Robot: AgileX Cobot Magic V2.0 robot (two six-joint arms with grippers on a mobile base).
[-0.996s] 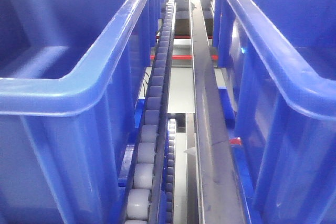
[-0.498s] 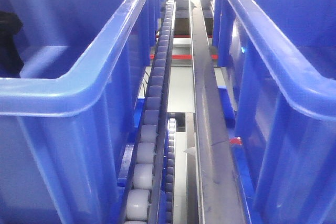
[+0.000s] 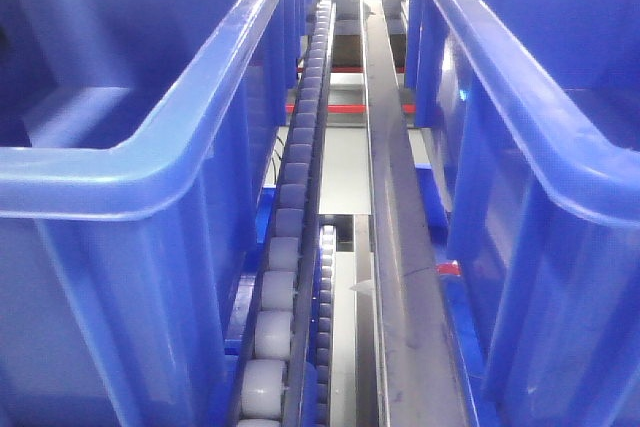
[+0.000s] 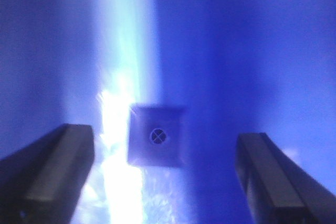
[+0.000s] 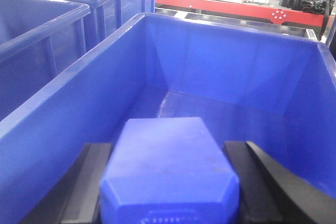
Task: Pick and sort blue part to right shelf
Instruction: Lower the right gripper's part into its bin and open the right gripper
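Note:
In the right wrist view my right gripper (image 5: pixel 169 149) is shut on a chunky blue part (image 5: pixel 170 174) with bevelled corners, held over the inside of a deep blue bin (image 5: pixel 236 72). My left gripper (image 4: pixel 165 150) is open inside another blue bin, its dark fingers (image 4: pixel 55 166) wide apart. Between and beyond them a small square blue part (image 4: pixel 157 136) with a round crossed hole lies on the bin floor, untouched. The front view shows the right shelf's roller track (image 3: pixel 298 167) and steel rail (image 3: pixel 392 207), with neither gripper in sight.
Two large blue bins (image 3: pixel 150 162) (image 3: pixel 525 157) flank the roller track in the front view. More blue bins (image 5: pixel 47 19) stand to the left in the right wrist view, with a red machine frame (image 5: pixel 231 6) behind. Strong glare (image 4: pixel 121 129) washes over the bin floor.
Half a second ago a dark shape showed at the far left inside the left bin in the front view. It is gone now. A blue part now shows there on the bin floor.

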